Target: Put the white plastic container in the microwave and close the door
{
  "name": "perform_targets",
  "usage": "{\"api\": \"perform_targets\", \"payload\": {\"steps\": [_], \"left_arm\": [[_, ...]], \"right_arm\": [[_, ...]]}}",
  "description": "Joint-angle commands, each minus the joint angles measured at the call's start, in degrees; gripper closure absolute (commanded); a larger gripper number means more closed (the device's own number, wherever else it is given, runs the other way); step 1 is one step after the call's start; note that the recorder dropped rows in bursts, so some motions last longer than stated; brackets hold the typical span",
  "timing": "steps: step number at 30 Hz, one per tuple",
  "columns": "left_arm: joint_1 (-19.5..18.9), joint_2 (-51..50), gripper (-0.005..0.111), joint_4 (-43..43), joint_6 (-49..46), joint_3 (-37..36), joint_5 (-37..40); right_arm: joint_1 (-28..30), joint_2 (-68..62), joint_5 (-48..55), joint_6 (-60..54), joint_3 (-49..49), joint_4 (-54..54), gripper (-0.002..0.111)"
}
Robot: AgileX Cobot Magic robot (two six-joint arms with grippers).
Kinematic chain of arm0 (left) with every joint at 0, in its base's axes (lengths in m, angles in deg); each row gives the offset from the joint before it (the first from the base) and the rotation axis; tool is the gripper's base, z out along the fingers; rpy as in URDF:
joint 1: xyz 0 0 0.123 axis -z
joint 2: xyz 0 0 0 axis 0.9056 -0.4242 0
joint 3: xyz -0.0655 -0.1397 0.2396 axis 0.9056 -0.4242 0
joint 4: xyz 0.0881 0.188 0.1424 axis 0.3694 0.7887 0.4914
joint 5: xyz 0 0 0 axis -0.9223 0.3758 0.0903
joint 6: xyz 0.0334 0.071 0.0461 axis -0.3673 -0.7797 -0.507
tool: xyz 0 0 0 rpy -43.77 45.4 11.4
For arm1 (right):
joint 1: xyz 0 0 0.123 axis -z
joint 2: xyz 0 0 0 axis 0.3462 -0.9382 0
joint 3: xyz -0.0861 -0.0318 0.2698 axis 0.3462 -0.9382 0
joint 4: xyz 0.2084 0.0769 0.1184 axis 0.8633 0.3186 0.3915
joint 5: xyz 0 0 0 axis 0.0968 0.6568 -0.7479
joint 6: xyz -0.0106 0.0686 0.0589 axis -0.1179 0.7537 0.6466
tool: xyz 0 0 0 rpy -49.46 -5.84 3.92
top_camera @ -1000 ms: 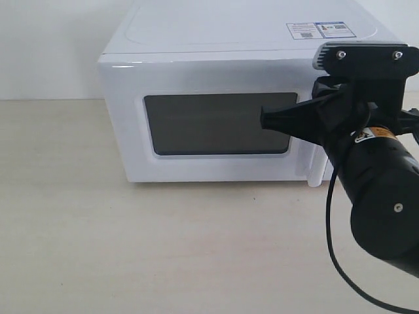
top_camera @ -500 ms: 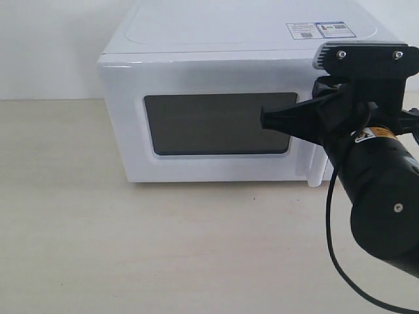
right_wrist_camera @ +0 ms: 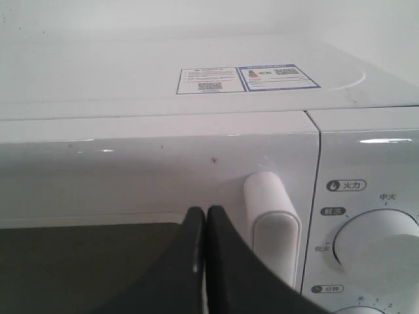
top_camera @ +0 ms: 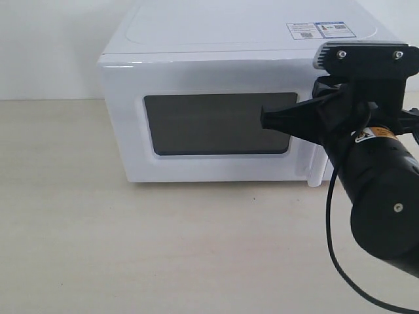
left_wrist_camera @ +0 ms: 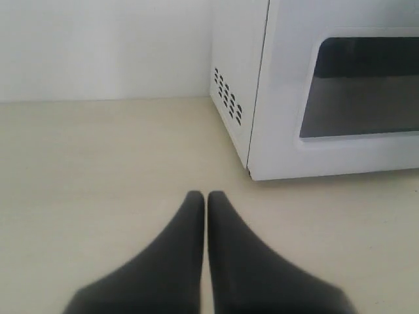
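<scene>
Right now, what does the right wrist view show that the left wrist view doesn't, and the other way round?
Right wrist only: the vertical white bar handle, a round white dial, the stickers on top, the shut right gripper. Left wrist only: the side vent holes, the pale tabletop, the shut left gripper. Both: the white boxy microwave, its closed door and dark rectangular window. Neither shows the white plastic container.
</scene>
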Motion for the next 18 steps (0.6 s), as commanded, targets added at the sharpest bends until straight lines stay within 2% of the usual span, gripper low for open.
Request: {"api": "perform_targets", "payload": {"steps": [1, 11, 13, 16, 18], "left_arm": [[0.5, 0.1, 0.103, -0.1, 2.0, -0.2, -0.7], [0.5, 0.1, 0.103, 7.5, 3.0, -0.2, 1.9], [0.5, 0.1, 0.103, 7.5, 8.7, -0.2, 1.9], [0.5, 0.1, 0.103, 8.0, 23.3, -0.2, 1.9], [0.5, 0.1, 0.103, 11.4, 27.5, -0.2, 1.7]], "right_arm": [[0.0, 0.6, -0.5, -0.3, -0.3, -0.1, 0.109], [0.0, 0.6, -0.5, -0.3, -0.3, -0.1, 0.109], [0.0, 0.6, -0.5, -0.3, -0.3, -0.1, 0.109], [0.0, 0.6, -0.5, -0.3, -0.3, -0.1, 0.109], [0.0, 0.6, -0.5, -0.3, -0.3, -0.1, 0.109]]}}
